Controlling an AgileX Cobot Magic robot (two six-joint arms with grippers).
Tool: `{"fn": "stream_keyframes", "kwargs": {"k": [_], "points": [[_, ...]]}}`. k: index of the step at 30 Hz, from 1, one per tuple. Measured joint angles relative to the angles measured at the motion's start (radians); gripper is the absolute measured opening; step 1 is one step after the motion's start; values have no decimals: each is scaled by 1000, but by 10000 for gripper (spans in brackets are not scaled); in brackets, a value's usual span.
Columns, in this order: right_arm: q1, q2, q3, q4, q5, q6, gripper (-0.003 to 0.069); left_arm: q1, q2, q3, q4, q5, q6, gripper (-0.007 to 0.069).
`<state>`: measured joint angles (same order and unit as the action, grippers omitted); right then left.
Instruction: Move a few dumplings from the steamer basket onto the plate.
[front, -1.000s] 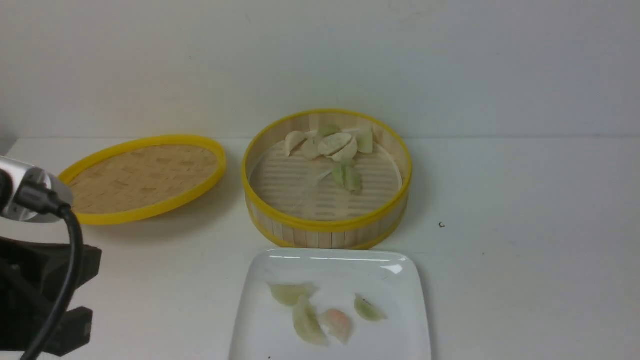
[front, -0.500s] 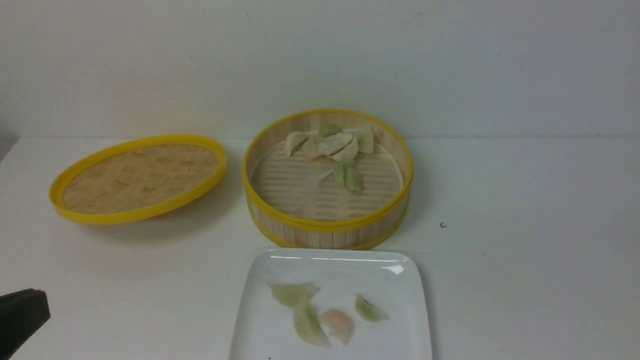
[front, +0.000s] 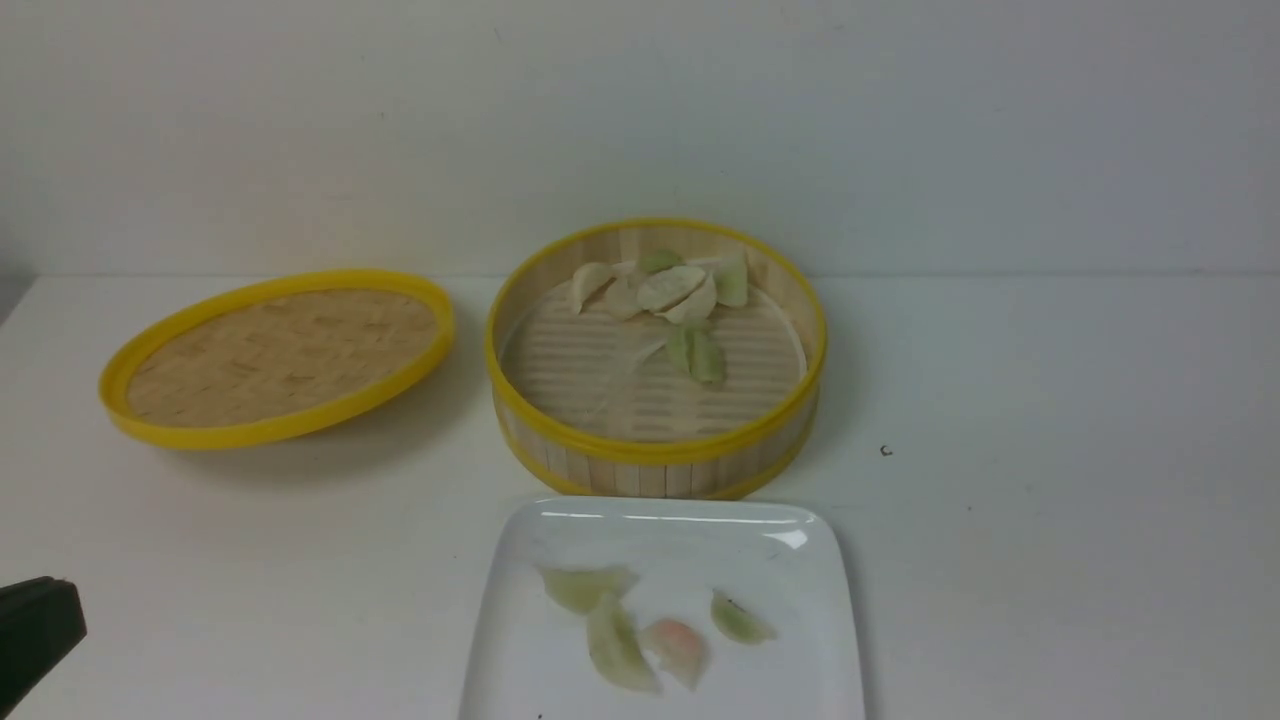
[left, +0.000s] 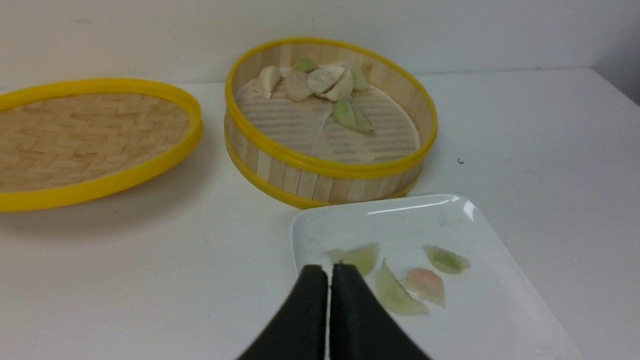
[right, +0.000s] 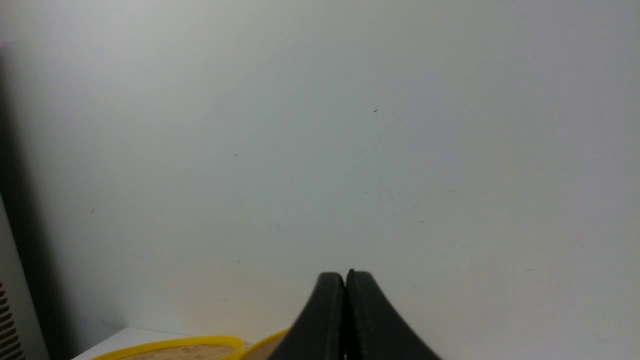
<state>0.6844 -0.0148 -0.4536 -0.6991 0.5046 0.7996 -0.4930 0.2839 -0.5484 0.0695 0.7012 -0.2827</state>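
Left tool clenched (empty), well above near-left of table | right tool clenched, facing wall

My left gripper is closed tight, nothing pinched in it. Only a dark corner of the left arm shows, at eight o'clock in the front view. My right gripper is the same: closed, empty.
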Motion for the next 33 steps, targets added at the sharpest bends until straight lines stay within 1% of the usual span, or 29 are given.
{"fn": "stream_keyframes", "kwargs": {"k": [2,4,5,6,8,9,12,13,14,15,18,33], "points": [[0,0,0,0,0,0,-15,15,-24,38,2,-49,53,-6],[0,0,0,0,0,1,-15,69,-72,106,-14,-115,140,-6],[0,0,0,0,0,1,-15,76,-78,113,-17,-121,149,-6],[0,0,0,0,0,1,-15,106,-100,145,-33,-146,185,-6],[0,0,0,0,0,1,-15,216,-182,251,-97,-215,306,-6],[0,0,0,0,0,1,-15,224,-188,270,-103,-220,315,-6],[0,0,0,0,0,1,-15,362,-278,433,-167,-282,424,-6],[0,0,0,0,0,1,-15,362,-278,433,-167,-285,427,-6],[0,0,0,0,0,1,-15,408,-291,495,-179,-297,443,-6],[0,0,0,0,0,1,-15,429,-295,529,-182,-301,447,-6],[0,0,0,0,0,1,-15,460,-295,572,-185,-311,446,-6],[0,0,0,0,0,1,-15,463,-295,574,-188,-314,446,-6]]}}
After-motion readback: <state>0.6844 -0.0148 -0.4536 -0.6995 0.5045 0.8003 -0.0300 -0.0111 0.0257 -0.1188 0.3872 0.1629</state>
